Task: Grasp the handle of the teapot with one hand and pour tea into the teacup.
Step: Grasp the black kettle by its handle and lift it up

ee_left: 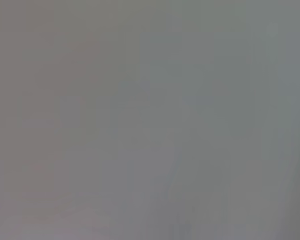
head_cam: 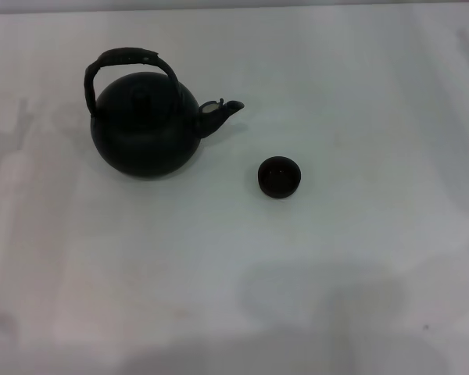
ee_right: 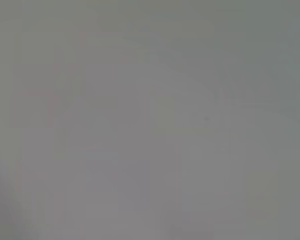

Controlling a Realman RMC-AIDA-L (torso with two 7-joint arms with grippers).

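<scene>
The teapot (head_cam: 144,125) is seen standing upright on the white counter (head_cam: 336,273) in the head view, toward ten o'clock from the middle of the scene. Its lid (head_cam: 141,95) is seated on top, so its contents cannot be seen. The handle (head_cam: 129,61) is arched upright over the lid, and the spout (head_cam: 223,111) is pointed toward three o'clock. The teacup (head_cam: 280,176) is set upright at about four o'clock from the teapot, just past the spout and apart from it; its dark interior cannot be judged as full or empty.

Neither pincer is shown in the head view, and both wrist views are filled by a plain grey surface only. The left and right pincers are both open, but their positions relative to the handle cannot be told.
</scene>
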